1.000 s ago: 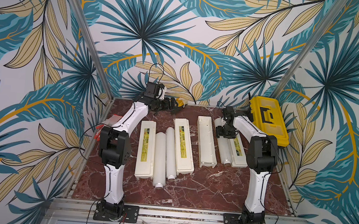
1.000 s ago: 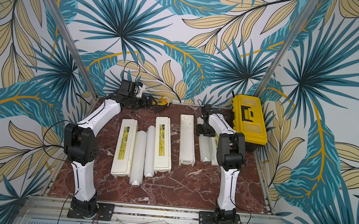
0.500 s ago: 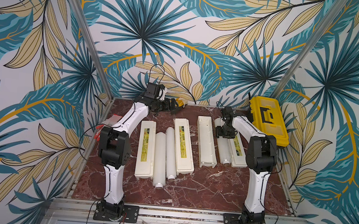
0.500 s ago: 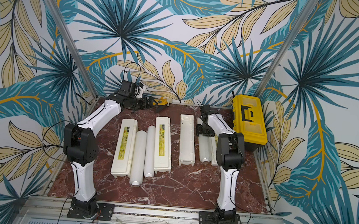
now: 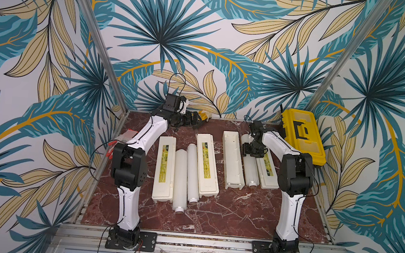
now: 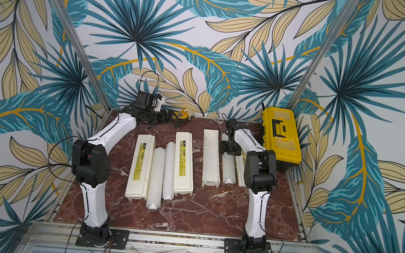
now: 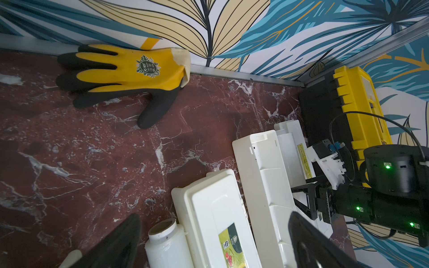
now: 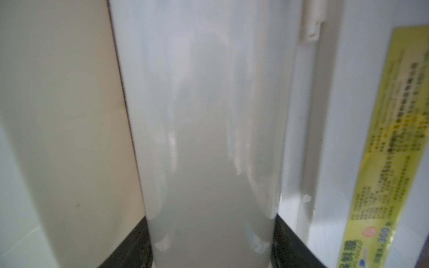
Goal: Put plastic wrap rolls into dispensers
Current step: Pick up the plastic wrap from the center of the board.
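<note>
- The left gripper [image 5: 197, 122] hangs wide open and empty at the back, near a glove [image 7: 130, 67].
- Two rolls [image 5: 181, 180] lie side by side between two closed boxes [image 5: 164, 166].
- The right gripper [image 5: 253, 149] clamps the third roll [image 8: 209, 139], which lies between the plain box [image 5: 233, 159] and a labelled box [image 5: 266, 166].
- This grip sits toward the far end, so I advise a slow, level lift, then straight down into the plain box.

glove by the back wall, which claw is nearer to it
Left. The left claw hangs open just short of the glove; the right claw is across the table, gripping a roll.
</note>
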Controlling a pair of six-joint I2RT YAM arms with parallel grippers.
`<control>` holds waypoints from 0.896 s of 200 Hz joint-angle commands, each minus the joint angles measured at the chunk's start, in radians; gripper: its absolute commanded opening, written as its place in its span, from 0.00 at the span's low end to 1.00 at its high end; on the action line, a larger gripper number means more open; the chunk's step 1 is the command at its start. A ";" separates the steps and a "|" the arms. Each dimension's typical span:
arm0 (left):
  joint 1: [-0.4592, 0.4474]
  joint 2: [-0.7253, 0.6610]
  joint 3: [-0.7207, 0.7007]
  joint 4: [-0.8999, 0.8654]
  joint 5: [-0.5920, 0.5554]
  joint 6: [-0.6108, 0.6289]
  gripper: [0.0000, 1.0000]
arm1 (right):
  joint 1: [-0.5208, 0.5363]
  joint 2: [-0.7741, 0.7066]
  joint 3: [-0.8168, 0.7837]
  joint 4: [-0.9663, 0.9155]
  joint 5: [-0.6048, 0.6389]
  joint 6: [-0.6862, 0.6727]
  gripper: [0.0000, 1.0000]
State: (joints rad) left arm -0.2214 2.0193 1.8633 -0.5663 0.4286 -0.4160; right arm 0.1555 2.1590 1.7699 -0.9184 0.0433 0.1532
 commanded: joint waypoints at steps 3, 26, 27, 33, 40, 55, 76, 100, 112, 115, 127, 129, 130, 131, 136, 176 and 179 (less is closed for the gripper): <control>0.004 -0.016 -0.026 0.002 0.016 -0.002 1.00 | 0.007 -0.086 0.022 -0.031 -0.022 0.023 0.30; 0.005 -0.016 -0.029 0.002 0.017 -0.002 0.99 | 0.007 -0.085 0.026 -0.039 -0.018 0.026 0.29; 0.004 -0.016 -0.029 0.002 0.017 -0.001 0.99 | 0.007 -0.086 0.026 -0.040 -0.019 0.025 0.29; 0.004 -0.017 -0.030 0.001 0.019 -0.002 0.99 | 0.007 -0.085 0.023 -0.039 -0.015 0.024 0.29; 0.005 -0.017 -0.031 0.002 0.019 -0.004 1.00 | 0.007 -0.083 0.020 -0.037 -0.013 0.020 0.30; 0.005 -0.013 -0.033 0.002 0.023 -0.004 1.00 | 0.007 -0.066 0.016 -0.038 -0.013 0.016 0.33; 0.005 -0.010 -0.034 0.002 0.027 -0.007 1.00 | 0.007 -0.027 0.013 -0.037 -0.019 0.019 0.45; 0.004 -0.008 -0.034 0.002 0.029 -0.013 1.00 | 0.007 0.012 0.005 -0.019 -0.028 0.026 0.61; 0.005 -0.007 -0.036 0.001 0.030 -0.012 1.00 | 0.007 0.021 -0.002 -0.007 -0.027 0.024 0.64; 0.005 -0.008 -0.036 0.000 0.028 -0.012 1.00 | 0.007 0.023 -0.003 -0.005 -0.026 0.024 0.65; 0.005 -0.008 -0.037 0.002 0.029 -0.015 1.00 | 0.007 0.027 -0.007 0.003 -0.020 0.023 0.69; 0.006 -0.007 -0.038 0.001 0.030 -0.016 1.00 | 0.007 0.028 -0.007 0.004 -0.019 0.024 0.69; 0.005 -0.006 -0.039 0.002 0.030 -0.015 1.00 | 0.007 0.028 -0.007 0.005 -0.019 0.024 0.70; 0.005 -0.006 -0.038 0.002 0.030 -0.016 1.00 | 0.007 0.029 -0.007 0.005 -0.019 0.024 0.70; 0.006 -0.006 -0.039 0.001 0.030 -0.016 1.00 | 0.008 0.031 -0.007 0.007 -0.015 0.024 0.72; 0.005 -0.007 -0.045 0.003 0.027 -0.021 0.99 | 0.008 0.045 -0.008 0.017 0.003 0.019 0.77; 0.005 -0.007 -0.045 0.002 0.026 -0.021 1.00 | 0.007 0.045 -0.009 0.019 0.004 0.017 0.78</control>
State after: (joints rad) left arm -0.2207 2.0197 1.8496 -0.5667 0.4526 -0.4355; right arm 0.1570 2.1784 1.7699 -0.9131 0.0334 0.1646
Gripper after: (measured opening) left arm 0.995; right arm 0.769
